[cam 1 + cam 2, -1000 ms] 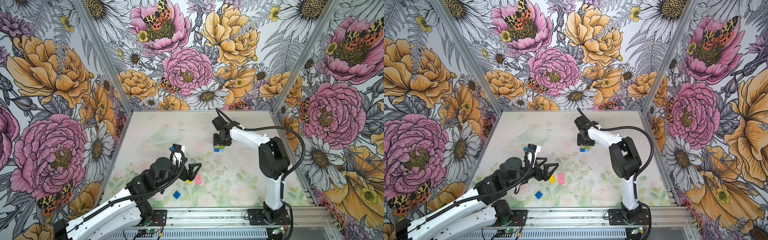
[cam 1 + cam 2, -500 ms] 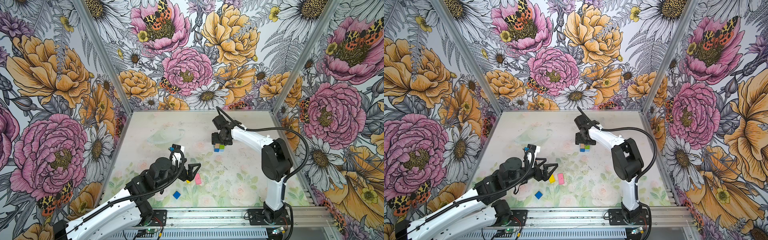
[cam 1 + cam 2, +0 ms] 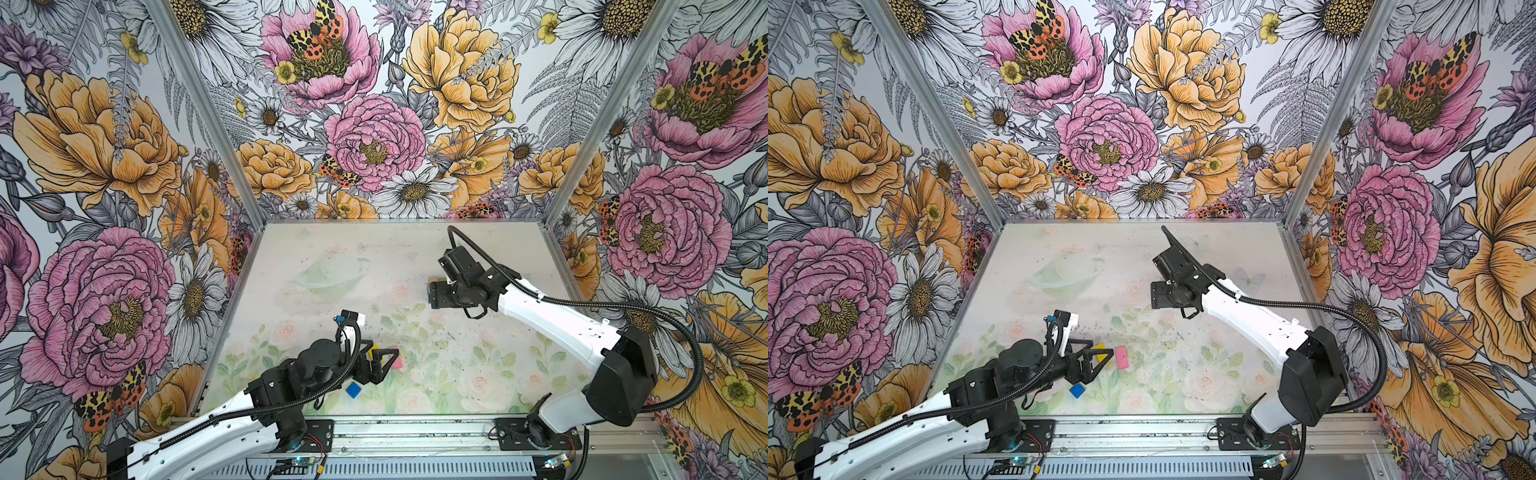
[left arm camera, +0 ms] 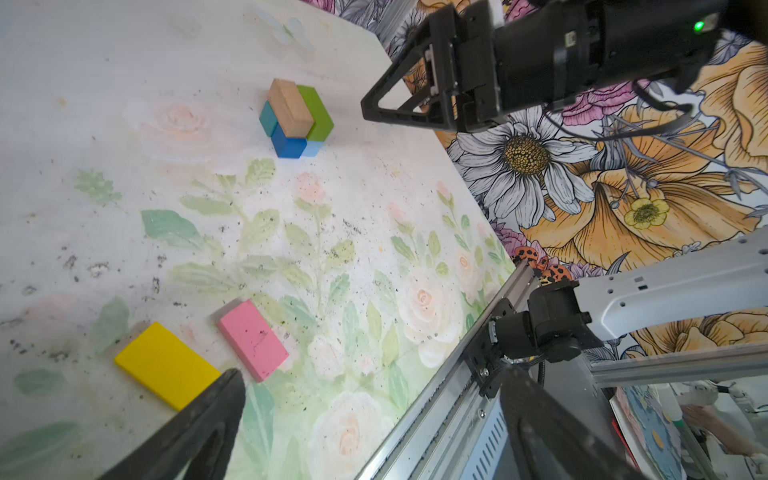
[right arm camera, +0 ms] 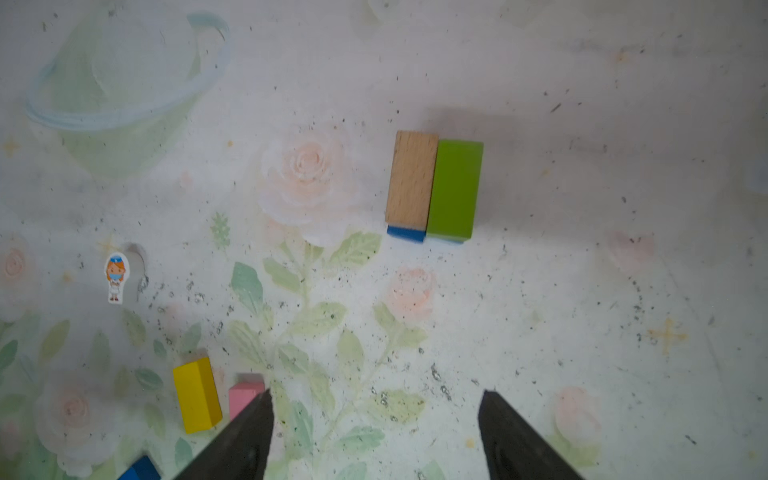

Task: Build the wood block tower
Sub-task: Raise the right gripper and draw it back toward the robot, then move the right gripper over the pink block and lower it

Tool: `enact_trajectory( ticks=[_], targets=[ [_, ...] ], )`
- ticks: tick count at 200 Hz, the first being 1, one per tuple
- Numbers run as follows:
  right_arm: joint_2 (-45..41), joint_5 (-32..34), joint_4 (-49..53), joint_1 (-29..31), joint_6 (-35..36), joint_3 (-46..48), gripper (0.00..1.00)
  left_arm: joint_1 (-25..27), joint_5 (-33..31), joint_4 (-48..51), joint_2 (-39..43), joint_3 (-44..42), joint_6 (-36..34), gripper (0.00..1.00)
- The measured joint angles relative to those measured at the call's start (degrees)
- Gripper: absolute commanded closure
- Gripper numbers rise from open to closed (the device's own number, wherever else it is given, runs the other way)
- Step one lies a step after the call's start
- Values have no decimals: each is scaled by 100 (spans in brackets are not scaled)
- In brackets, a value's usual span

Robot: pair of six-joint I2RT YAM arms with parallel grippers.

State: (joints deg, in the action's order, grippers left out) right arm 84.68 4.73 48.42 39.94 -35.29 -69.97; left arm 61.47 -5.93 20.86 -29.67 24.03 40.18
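Note:
The wood block tower [image 4: 293, 118] stands a little right of centre on the mat. A tan brick [image 5: 411, 178] and a green brick [image 5: 455, 187] lie side by side on dark blue, teal and light blue cubes. My right gripper [image 5: 376, 395] hangs open above and just to the near side of the tower, touching nothing. In both top views this gripper [image 3: 436, 293] covers the tower. At the near left my left gripper [image 4: 372, 376] is open and empty, one finger beside the yellow brick [image 4: 166, 365]. A pink brick [image 4: 252, 338] lies next to the yellow one.
A loose blue cube [image 3: 353, 390] lies near the front edge by the left arm. A tiny figure [image 5: 116, 276] is on the mat left of centre. Flowered walls close three sides, and a metal rail [image 3: 415, 428] runs along the front.
My right gripper has opened, left the tan brick on the tower and lifted away from it. The left arm has moved a little down and toward the front over the yellow and pink bricks.

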Motion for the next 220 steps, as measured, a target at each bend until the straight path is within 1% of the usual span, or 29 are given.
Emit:
enact_trajectory(
  ticks=[24,40,69,87,114,140,166,182,206,220],
  targets=[
    [-284,20,-26,422,-186,579,20,459,-468,247,166,-337,442,4],
    [-505,48,-74,682,-348,857,20,634,-710,428,223,-461,702,5],
    [-852,208,-131,1150,-680,1145,22,667,-1045,691,245,-592,1099,5],
    [-887,302,-205,1414,-861,1211,25,667,-1158,789,286,-616,1231,4],
    [-739,407,-404,1731,-1080,1244,29,667,-1290,872,289,-616,1335,4],
    [-350,387,-704,1816,-1180,1244,32,632,-1320,1010,238,-601,1349,4],
    [258,256,-960,1823,-1180,1211,34,463,-1362,1329,201,-291,1296,3],
    [621,201,-1060,1823,-1137,1121,35,243,-1392,1484,201,35,1174,2],
    [992,103,-1191,1823,-1036,940,36,-258,-1394,1626,173,474,894,2],
    [1108,26,-1309,1823,-1010,872,36,-654,-1329,1709,120,680,710,2]
  ],
)
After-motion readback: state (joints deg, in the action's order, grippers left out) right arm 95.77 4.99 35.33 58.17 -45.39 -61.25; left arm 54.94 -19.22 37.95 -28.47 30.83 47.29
